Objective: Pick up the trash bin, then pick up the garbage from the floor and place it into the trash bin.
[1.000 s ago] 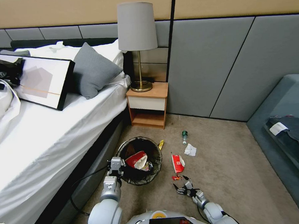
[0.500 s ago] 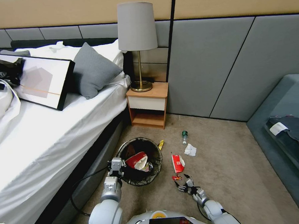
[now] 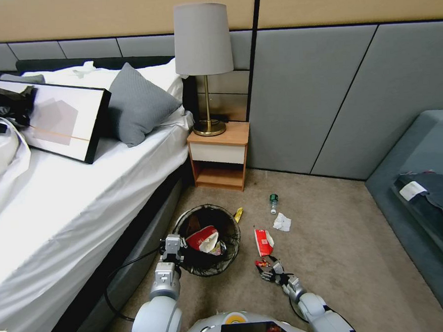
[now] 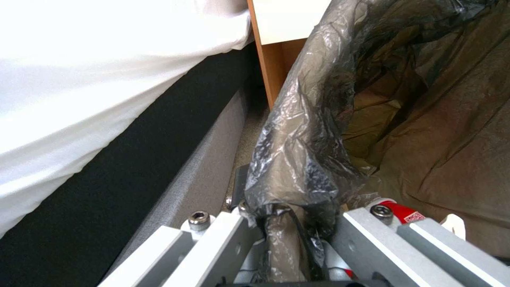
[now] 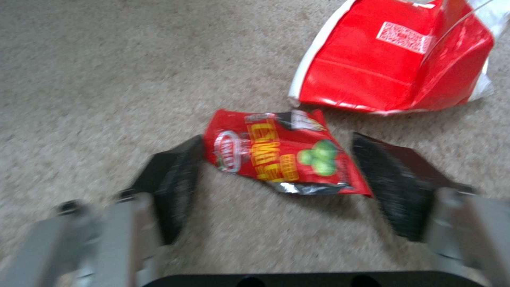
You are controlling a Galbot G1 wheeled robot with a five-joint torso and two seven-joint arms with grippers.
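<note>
Black liner plastic, folded over the rim of the trash bin [image 3: 208,238], was pinched between the fingers of the left gripper [image 4: 287,223] at about the bin's eight o'clock edge; the jaws stood narrow, clamped on rim and bag together. That hold probably served to keep the bin steady and its mouth facing up beside the bed [image 3: 60,204], ready to receive litter. Red-and-white packets already lay inside it.

Moving rightward across the floor [image 3: 344,248], a yellow wrapper [image 3: 238,214] lay touching the bin's two o'clock side. At three o'clock of the bin lay a large red-and-white packet [image 5: 393,59], and just beside its near end, a small red snack packet [image 5: 281,155]. The right gripper [image 5: 276,175] hung low over that small packet, jaws spread wide, one black finger on either side of it and not yet closed. The straddle suggested a pinch along the packet's length was being lined up.

Farther off, toward twelve o'clock from the gripper, a white tissue wad [image 3: 282,222] and a green-capped bottle [image 3: 273,203] lay on the carpet, near each other.
</note>
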